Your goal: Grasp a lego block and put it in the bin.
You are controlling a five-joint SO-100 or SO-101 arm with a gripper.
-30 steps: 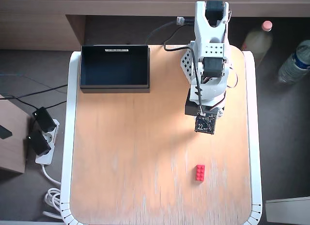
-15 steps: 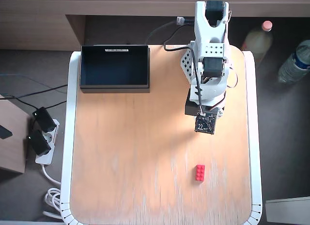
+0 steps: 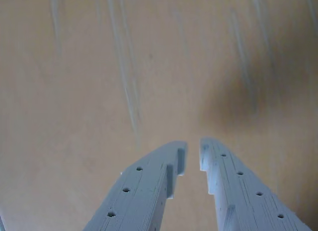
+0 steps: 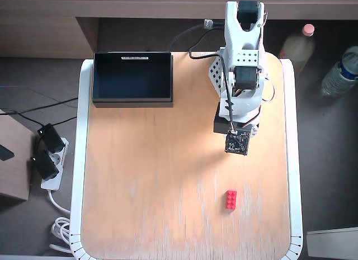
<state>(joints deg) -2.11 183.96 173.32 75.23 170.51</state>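
Lego block (image 4: 231,199): red, studs up, lying flat on the counter (image 4: 151,187) toward the near right corner in the overhead view, long side running toward the near edge; nothing touches it.
Bin (image 4: 132,79): black box at the far left corner of the counter; white label strip along its far wall; dark interior with nothing visible inside.
Arm (image 4: 241,64): white, based at the far right edge of the counter, folded over its own base.
Hand (image 3: 193,154): in the wrist view the two pale fingers (image 3: 149,186) are nearly together, only a narrow gap between the tips, nothing between them; bare counter surface lies below.
Hand to block: well apart; the block lies nearer the near edge than the arm.
Off the counter: two bottles (image 4: 341,70) on the floor at right, a power strip (image 4: 50,159) at left.
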